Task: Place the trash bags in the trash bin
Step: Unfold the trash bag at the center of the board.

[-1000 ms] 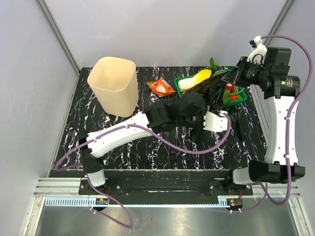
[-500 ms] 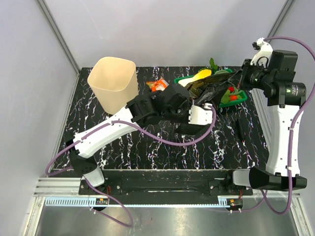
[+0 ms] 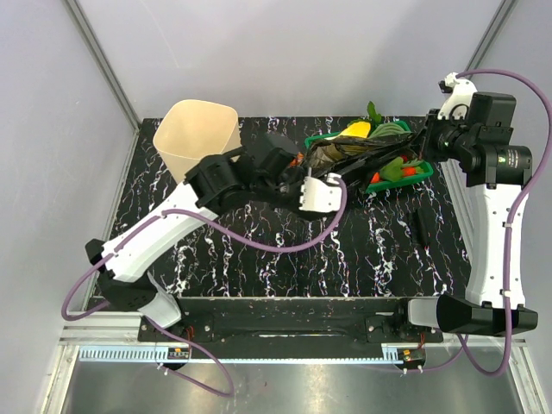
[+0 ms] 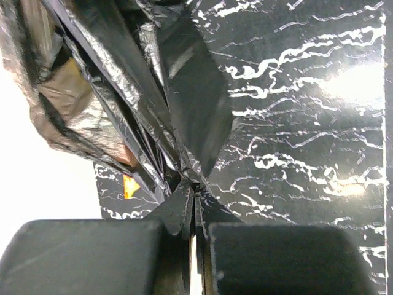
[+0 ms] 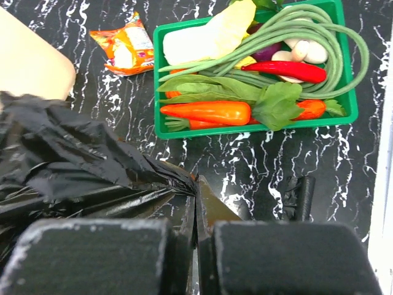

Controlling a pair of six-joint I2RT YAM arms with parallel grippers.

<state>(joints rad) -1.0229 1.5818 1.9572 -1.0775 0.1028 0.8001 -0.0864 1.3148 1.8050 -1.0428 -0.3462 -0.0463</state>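
Observation:
A large black trash bag [image 3: 358, 153] hangs stretched in the air between both grippers, above the green tray. My left gripper [image 3: 304, 164] is shut on its left end, just right of the cream trash bin [image 3: 198, 142]. My right gripper [image 3: 425, 138] is shut on its right end. In the left wrist view the crinkled trash bag [image 4: 123, 92] fans out from the closed left gripper [image 4: 194, 195]. In the right wrist view the trash bag [image 5: 73, 166] bunches left of the closed right gripper [image 5: 196, 195]. A small folded black bag [image 3: 420, 226] lies on the table at the right.
A green tray [image 5: 245, 130] of toy vegetables sits at the back right. An orange snack wrapper [image 5: 126, 52] lies between it and the trash bin [image 5: 31, 67]. The folded black bag [image 5: 298, 196] lies near the right arm. The tabletop is black marble with metal rails round it.
My left arm has swung left toward the bin, pulling the bag's end with it, so the bag now hangs stretched. The right gripper has barely moved.

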